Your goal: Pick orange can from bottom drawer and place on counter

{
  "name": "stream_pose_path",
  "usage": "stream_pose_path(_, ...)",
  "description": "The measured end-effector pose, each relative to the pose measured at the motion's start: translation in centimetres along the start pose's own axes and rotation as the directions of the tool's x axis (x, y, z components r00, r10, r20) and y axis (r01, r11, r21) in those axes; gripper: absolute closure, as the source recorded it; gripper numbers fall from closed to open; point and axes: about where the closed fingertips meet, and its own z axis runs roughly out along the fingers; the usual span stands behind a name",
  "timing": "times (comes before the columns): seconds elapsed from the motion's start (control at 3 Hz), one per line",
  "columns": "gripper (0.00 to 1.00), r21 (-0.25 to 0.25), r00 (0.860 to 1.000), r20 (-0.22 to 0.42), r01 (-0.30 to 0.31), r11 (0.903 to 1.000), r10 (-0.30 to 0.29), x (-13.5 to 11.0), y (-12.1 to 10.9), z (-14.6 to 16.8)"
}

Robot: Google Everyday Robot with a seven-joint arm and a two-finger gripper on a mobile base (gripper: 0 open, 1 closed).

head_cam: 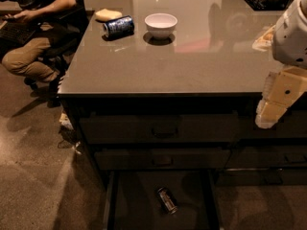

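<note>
My cream, blocky hand (274, 105) hangs at the right end of the glossy grey-brown rectangular worktop (168, 66), well above its front edge. I cannot tell whether it is apart or together. The small orange-brown metal can (167, 200) lies on its side on the floor of the open, deep, dark bottom drawer (136, 200), under the middle of the worktop's front edge, well below and leftward of my hand. Its long axis runs roughly front to back, slightly slanted. I judge I must drop low and swing across.
</note>
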Motion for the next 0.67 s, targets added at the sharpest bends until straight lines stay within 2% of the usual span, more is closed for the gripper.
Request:
stream_pose_path(0.33,0.0,-0.002,1.0,0.001,-0.01,0.9999,0.01,0.1,0.1,0.3)
stream_pose_path(0.67,0.0,-0.031,0.992,0.013,-0.122,0.992,0.123,1.5,1.0,3.4)
